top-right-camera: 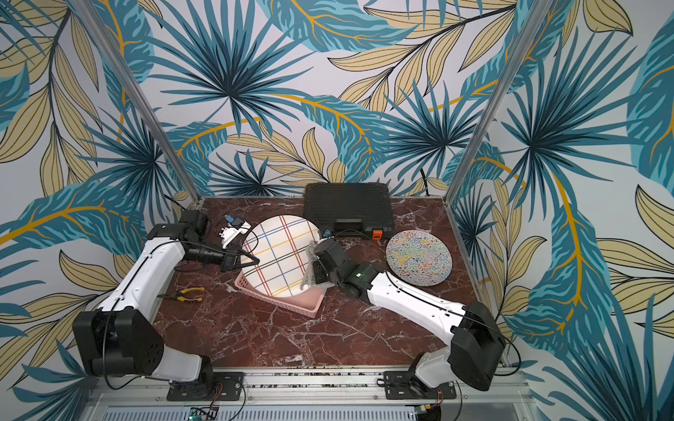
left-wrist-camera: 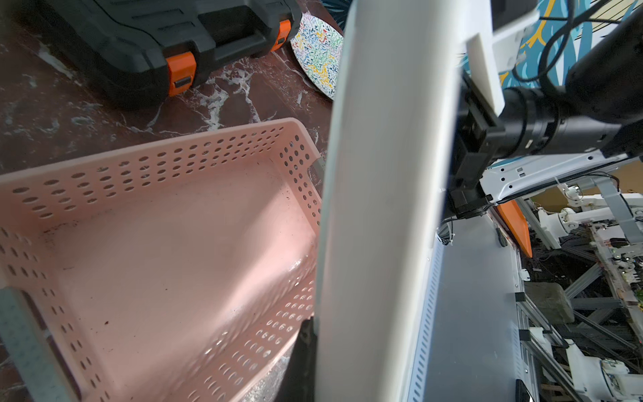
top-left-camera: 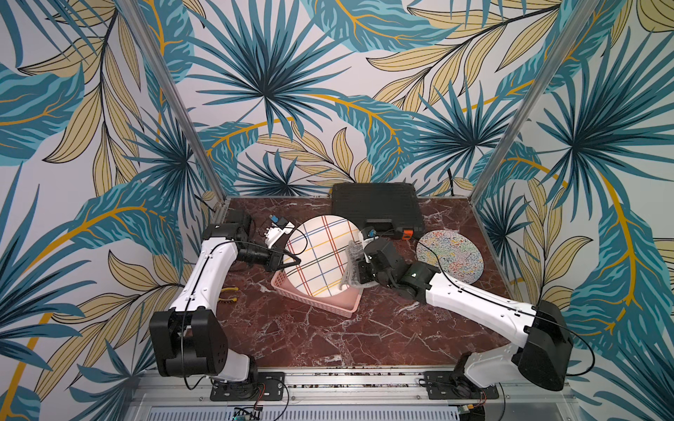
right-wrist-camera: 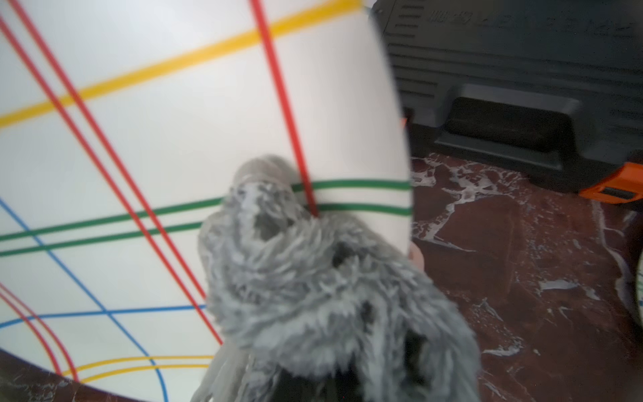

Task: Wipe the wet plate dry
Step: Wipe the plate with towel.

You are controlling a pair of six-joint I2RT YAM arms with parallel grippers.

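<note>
Left tool (top-left-camera: 298,261) clamped on rim of striped plate (top-left-camera: 321,251), over pink basket (top-left-camera: 318,303). Right tool (top-left-camera: 360,271) clamped on shaggy grey cloth (right-wrist-camera: 313,278) against plate face.

Brightly and evenly lit, with soft glare on the plate (top-left-camera: 321,255) in a top view. Blurred in the right wrist view, cloth (right-wrist-camera: 313,296) out of focus.

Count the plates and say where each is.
2. The striped plate is held up by the left gripper over the pink basket; the speckled plate lies on the table near the black case. None seems hidden.
</note>
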